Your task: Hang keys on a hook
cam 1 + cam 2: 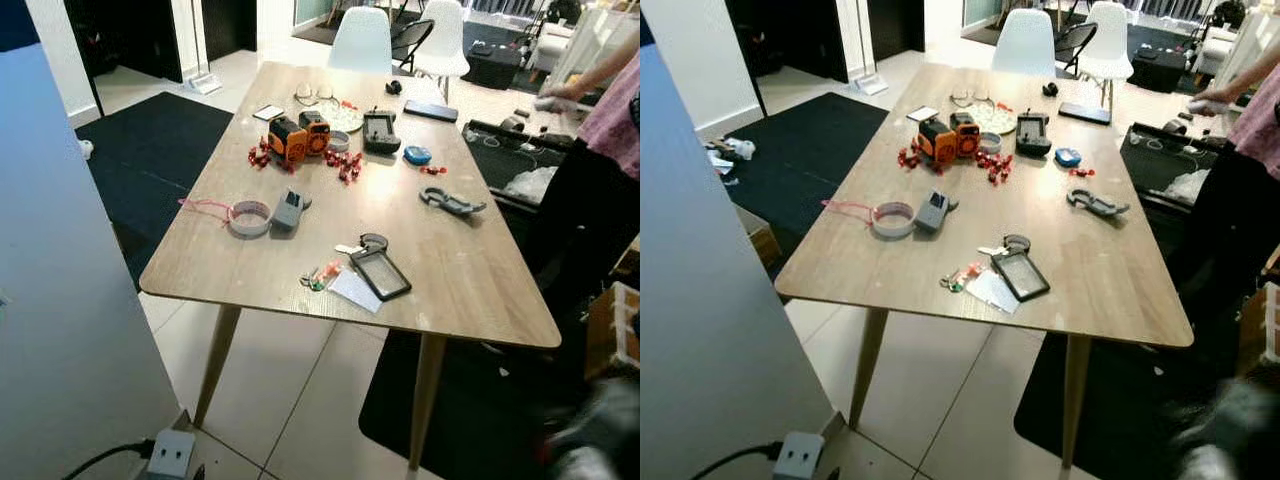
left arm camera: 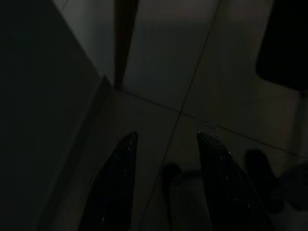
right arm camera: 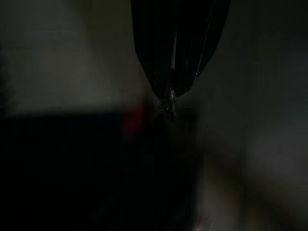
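Keys [image 1: 320, 277] lie on the wooden table [image 1: 470, 270], close to its near edge, at about twelve o'clock from where you stand and a little toward one. They sit just beside a white card [image 1: 354, 290], with a small black-framed screen [image 1: 380, 273] touching that card on the far side. The bunch is small and its long axis cannot be read from here; it seems to spread roughly along the table's near edge.

Your left gripper [image 2: 166, 180] hangs low over the tiled floor, its two black fingers [image 2: 115, 187] parted with floor showing between them, holding nothing. Your right gripper [image 3: 174, 94] also hangs in shade, its fingertips drawn together to a point; something tiny glints at the tip, too dark to name. Both arms are well below the tabletop, so the keys lie up and forward of either one.

Judging by the head views, the keys sit nearly centred, slightly on your right side, so the right arm looks marginally nearer. You would need to step closer before reaching. A grey hook-shaped piece lies on the table, right of centre.

A person [image 1: 610, 120] stands at about two o'clock, by the table's right side.
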Motion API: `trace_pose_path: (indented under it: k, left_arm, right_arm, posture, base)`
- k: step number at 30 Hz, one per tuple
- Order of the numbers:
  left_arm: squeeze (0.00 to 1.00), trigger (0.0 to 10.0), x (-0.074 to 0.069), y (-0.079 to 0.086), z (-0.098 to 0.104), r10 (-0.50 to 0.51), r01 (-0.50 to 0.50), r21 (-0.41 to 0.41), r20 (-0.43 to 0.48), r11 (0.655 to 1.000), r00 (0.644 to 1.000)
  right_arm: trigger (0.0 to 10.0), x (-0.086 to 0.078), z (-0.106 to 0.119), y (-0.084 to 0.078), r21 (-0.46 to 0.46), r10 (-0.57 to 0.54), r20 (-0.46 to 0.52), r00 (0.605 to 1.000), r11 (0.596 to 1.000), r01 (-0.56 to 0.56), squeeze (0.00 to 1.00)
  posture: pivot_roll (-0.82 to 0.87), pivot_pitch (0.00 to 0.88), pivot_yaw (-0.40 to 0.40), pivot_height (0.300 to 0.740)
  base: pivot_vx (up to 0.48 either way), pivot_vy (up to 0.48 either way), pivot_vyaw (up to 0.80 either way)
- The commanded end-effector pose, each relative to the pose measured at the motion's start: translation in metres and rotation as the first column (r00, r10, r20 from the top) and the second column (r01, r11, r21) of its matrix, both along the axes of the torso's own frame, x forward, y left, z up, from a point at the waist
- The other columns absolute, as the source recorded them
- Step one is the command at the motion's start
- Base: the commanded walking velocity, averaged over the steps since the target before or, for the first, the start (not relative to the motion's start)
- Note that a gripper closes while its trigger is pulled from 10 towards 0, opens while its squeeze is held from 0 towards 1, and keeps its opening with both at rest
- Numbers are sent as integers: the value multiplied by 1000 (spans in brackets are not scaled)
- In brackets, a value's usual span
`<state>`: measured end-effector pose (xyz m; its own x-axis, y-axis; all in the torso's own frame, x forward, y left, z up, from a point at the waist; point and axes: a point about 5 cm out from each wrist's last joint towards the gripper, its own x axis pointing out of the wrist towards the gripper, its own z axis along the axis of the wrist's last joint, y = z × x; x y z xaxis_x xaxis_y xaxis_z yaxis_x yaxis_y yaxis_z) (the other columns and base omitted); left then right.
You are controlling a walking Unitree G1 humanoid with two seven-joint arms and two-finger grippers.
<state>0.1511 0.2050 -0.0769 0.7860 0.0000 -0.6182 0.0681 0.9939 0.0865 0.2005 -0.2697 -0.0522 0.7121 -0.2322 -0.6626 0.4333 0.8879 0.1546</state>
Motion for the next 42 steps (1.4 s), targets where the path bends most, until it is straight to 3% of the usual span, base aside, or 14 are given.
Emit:
trace_pose_path:
  k: [1,3,6,10,11,12,15,16,19,28,42]
  left_arm:
    - [0,10000,-7,-3,-5,25,-26,-14,-37,1000,999]
    - [0,10000,-9,0,-7,82,-84,-26,-56,996,995]
    - [0,10000,-10,1,-8,105,-107,-30,-67,994,992]
    - [0,10000,-13,6,-9,166,-171,-48,-87,984,982]
    - [0,10000,-14,7,-10,170,-175,-56,-88,983,981]
    - [0,10000,-14,6,-10,170,-176,-65,-97,982,981]
    - [0,10000,-14,6,-10,168,-175,-70,-102,982,980]
    - [0,10000,-13,5,-11,156,-164,-77,-111,983,982]
    - [0,10000,-8,1,-11,110,-118,-56,-123,991,986]
    - [0,10000,-3,-10,-12,54,-67,-94,-141,993,989]
    - [0,10000,-4,-6,-12,46,-60,-83,-159,995,986]
  right_arm:
    - [0,0,1,-4,-23,46,-16,999,999,-46,0]
    - [0,-7,-10,17,-3,124,-68,990,992,-125,0]
    - [0,-11,-15,26,5,155,-91,984,988,-155,0]
    - [0,-18,-24,50,29,242,-123,962,970,-241,0]
    - [980,-18,-25,54,24,271,-127,954,963,-270,0]
    - [8549,-19,-26,58,20,298,-130,946,954,-298,0]
    - [8549,-19,-26,60,18,315,-131,940,949,-315,0]
    - [10000,-18,-26,63,25,329,-126,936,944,-329,0]
    - [10000,-18,-26,67,29,337,-117,934,941,-336,0]
    - [10000,-8,-21,66,-14,351,-94,932,935,-353,0]
    - [10000,1,-18,80,-33,435,-94,895,898,-440,0]
  posture:
    - [76,54,-71,740]
    - [77,48,-61,740]
    - [77,47,-60,740]
    - [68,39,-47,740]
    - [65,37,-44,740]
    - [65,37,-44,740]
    - [65,37,-44,740]
    - [59,32,-42,740]
    - [53,31,-38,740]
    - [51,28,-38,740]
    - [62,34,-50,740]
  base:
    - [0,0,0]
    - [0,0,0]
    - [0,0,0]
    - [0,0,0]
    - [0,0,0]
    - [0,0,0]
    - [0,0,0]
    - [0,0,0]
    - [0,0,0]
    - [0,0,0]
    - [0,0,171]
